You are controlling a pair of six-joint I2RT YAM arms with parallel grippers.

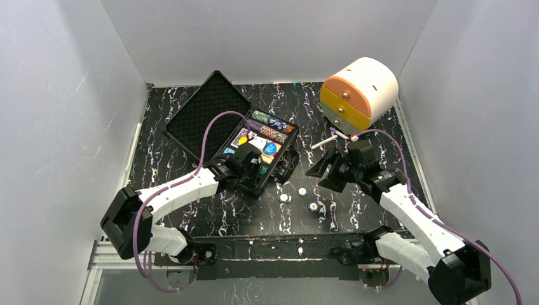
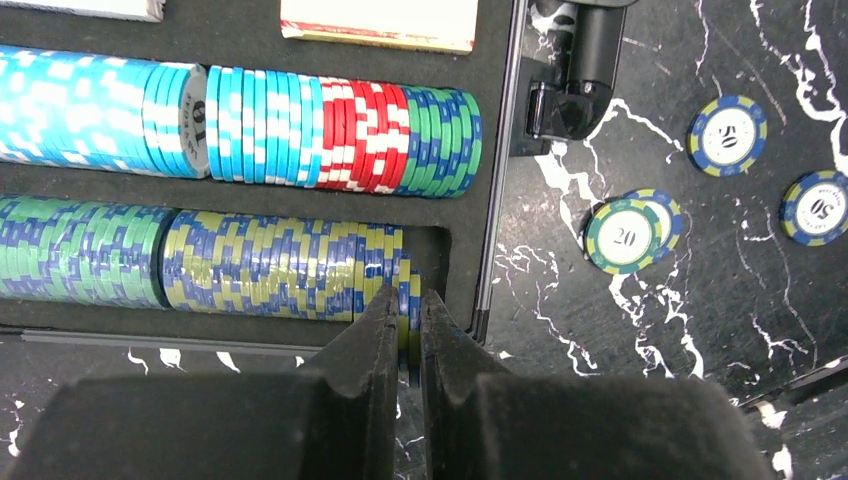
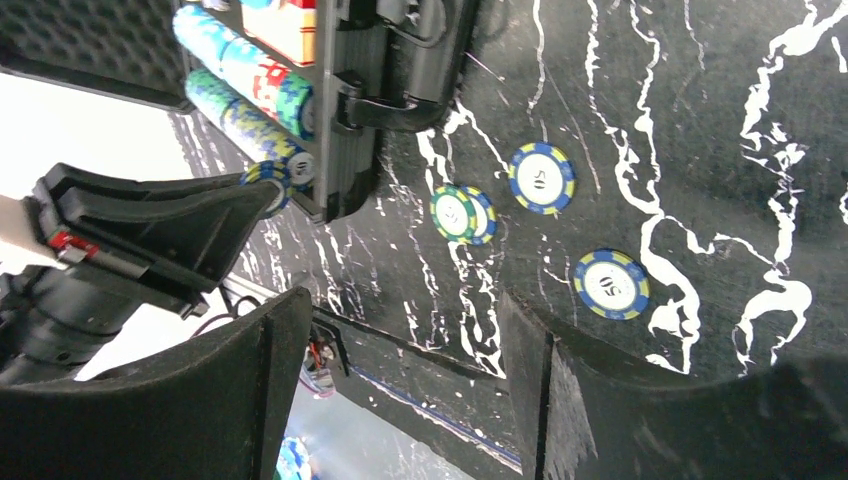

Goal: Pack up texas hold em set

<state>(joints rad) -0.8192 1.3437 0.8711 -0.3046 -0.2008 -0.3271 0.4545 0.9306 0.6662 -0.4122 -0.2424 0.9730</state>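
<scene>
The black case (image 1: 287, 131) lies open at mid-table, its lid (image 1: 206, 114) folded back and its foam slots filled with chip rows (image 2: 270, 265) and a card deck (image 2: 380, 20). My left gripper (image 2: 410, 310) is shut on two blue-and-yellow chips (image 2: 411, 290) at the right end of the near row, just inside the case wall. Loose chips lie on the table right of the case: a stacked pair (image 2: 622, 236) and two marked 50 (image 2: 727, 135) (image 2: 818, 207). My right gripper (image 3: 400, 310) hangs open and empty above the table, near the chips (image 3: 541, 178) (image 3: 611, 284).
A cream-and-orange round drawer box (image 1: 359, 92) stands at the back right, behind my right arm. The case handle and latch (image 2: 570, 80) stick out toward the loose chips. White walls close in the black marbled table (image 1: 191, 216) on three sides.
</scene>
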